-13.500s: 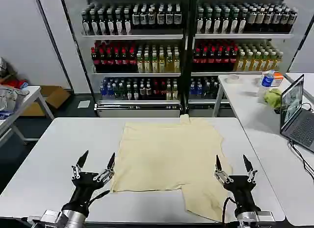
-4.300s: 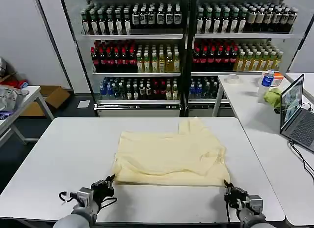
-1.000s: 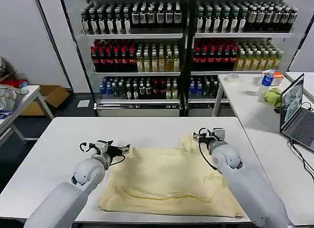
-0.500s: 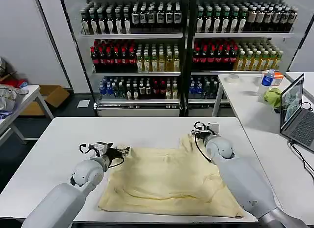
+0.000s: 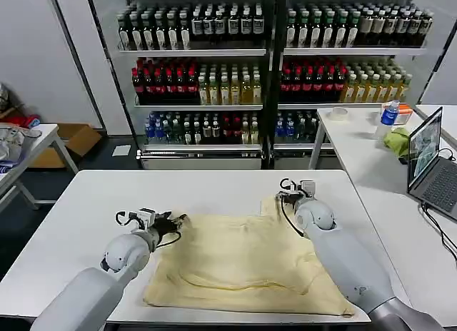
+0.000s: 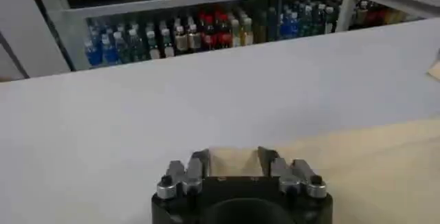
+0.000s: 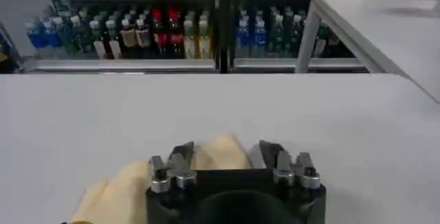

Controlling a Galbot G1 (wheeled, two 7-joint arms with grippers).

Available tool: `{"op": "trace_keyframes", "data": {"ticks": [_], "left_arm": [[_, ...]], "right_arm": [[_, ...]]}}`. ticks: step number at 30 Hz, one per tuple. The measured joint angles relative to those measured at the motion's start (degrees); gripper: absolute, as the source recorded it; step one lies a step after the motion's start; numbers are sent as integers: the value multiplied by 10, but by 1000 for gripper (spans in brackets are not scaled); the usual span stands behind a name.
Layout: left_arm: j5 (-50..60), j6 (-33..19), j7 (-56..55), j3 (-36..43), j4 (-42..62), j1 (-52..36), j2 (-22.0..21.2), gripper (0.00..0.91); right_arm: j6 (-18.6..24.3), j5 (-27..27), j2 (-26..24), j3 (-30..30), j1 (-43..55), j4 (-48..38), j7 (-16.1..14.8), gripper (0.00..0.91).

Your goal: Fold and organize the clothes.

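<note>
White table (image 5: pixel 86 202): T-shirt (image 5: pixel 243 260) long axis spanning left gripper (image 5: pixel 173 220) to right gripper (image 5: pixel 283 197), both clamped on far corners.

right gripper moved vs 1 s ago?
Yes, slightly. The right gripper crept toward the table's far edge and a touch toward the robot's left.

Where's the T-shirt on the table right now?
In the head view the T-shirt lies folded on the white table, toward its near edge, with the left gripper and right gripper at its far corners.
</note>
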Motion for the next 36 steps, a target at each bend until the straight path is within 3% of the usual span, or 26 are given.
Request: {"op": "trace_keyframes", "data": {"ticks": [18, 36], "left_arm": [[-11, -1, -1, -11, -10, 11, 1, 10], [-28, -1, -4, -53, -78, 39, 26, 10]], "right_arm": [[0, -1, -4, 11, -1, 21, 1, 0], [-1, 17, -58, 59, -60, 163, 17, 0]]}}
